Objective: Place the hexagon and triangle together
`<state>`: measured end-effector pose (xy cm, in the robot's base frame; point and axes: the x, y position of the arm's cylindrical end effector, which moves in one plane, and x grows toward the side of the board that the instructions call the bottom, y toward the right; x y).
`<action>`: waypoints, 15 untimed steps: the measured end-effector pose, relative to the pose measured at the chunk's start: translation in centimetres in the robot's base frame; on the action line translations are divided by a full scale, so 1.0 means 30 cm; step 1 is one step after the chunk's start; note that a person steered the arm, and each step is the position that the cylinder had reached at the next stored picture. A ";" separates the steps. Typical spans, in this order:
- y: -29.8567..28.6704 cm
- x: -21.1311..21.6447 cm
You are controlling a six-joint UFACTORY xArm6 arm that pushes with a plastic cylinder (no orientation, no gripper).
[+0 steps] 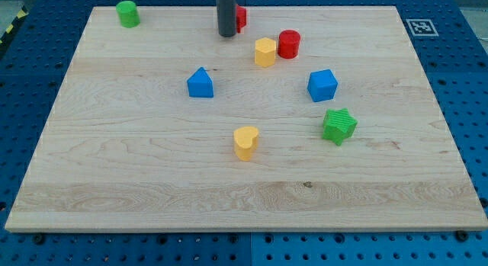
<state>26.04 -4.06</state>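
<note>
Nearest, at the view's bottom, the front edge of the pale wooden board [114, 213] runs almost the full width, its grain lying left to right, with a small dark knot right of centre. Under and around it shows a blue perforated table [469, 83], dotted with regular holes.

Going up the board, the yellow heart block [245, 142] stands alone just below the middle. To its right, a little higher, sits the green star block [338, 126]. Above the star and close to it is the blue cube [322, 84]. Well apart from these, left of centre, the blue triangle block [200, 82] rests on bare wood, point up.

Further up, the yellow hexagon block [264, 52] stands right of centre, with the red cylinder [289, 44] just beside it on the right, nearly touching. The hexagon and the triangle are well apart, the hexagon up and to the right of the triangle.

Near the top edge, my tip [226, 35] is down on the board, up and left of the hexagon and clear of it. The dark rod carries nothing and hides most of a red block [241, 18] just behind it on the right; its shape cannot be made out.

Far left at the top stands the green cylinder [127, 14]. Off the board's top right corner lies a black-and-white marker tag [421, 27], and a yellow-black striped strip [9, 31] crosses the top left corner.
</note>
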 end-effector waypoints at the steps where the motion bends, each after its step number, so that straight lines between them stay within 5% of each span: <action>1: -0.009 -0.027; 3: 0.145 0.031; 9: 0.181 0.215; 11: 0.115 0.368; 13: -0.145 0.191; 15: -0.211 0.441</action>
<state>39.27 -10.39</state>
